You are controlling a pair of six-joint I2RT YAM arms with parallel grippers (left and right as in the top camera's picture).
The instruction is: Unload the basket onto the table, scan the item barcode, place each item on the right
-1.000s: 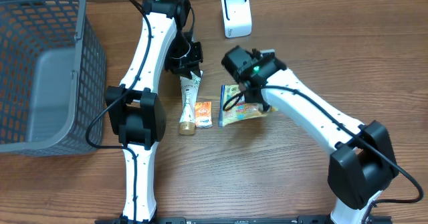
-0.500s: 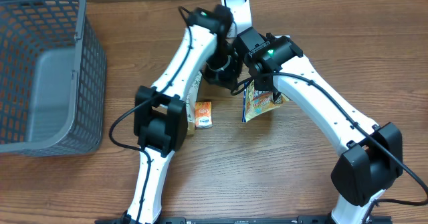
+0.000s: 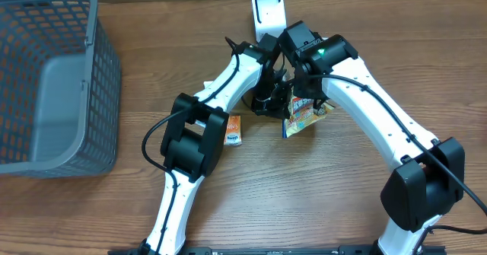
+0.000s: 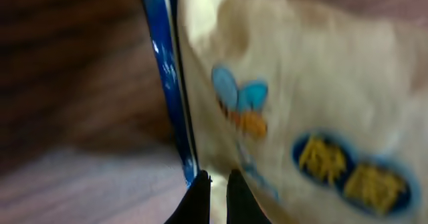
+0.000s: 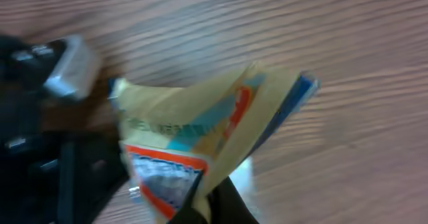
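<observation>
My right pincer (image 5: 207, 200) was closed on a snack packet (image 5: 194, 130), the tips clamped on one creased corner of it. My left pincer (image 4: 215, 190) was closed too, with its tips right against the packet's blue edge. I could not tell whether any film was caught between them.

From my right wrist, the packet stood up from the grip, crumpled and folded. It had a cream-yellow face and a bright blue strip down one side edge. Near my fingers there was an orange-red panel with a pale blue and white patch inside it. A line of small green lettering ran above that panel, and a streak of red and turquoise ran toward the top.

From my left wrist, the other face was blurred. It was pale cream, with a blue butterfly-like mark over a dab of orange. Lower down were yellow characters ringed in blue. I could make out no barcode in either view.

From overhead, the packet hung tilted between my two arms, over the middle of the table (image 3: 304, 202). It was just in front of the white scanner (image 3: 268, 15) at the far edge.

A small orange sachet (image 3: 233, 129) lay on the wood beside my left arm. The grey basket (image 3: 106, 65) stood well apart at the far left.
</observation>
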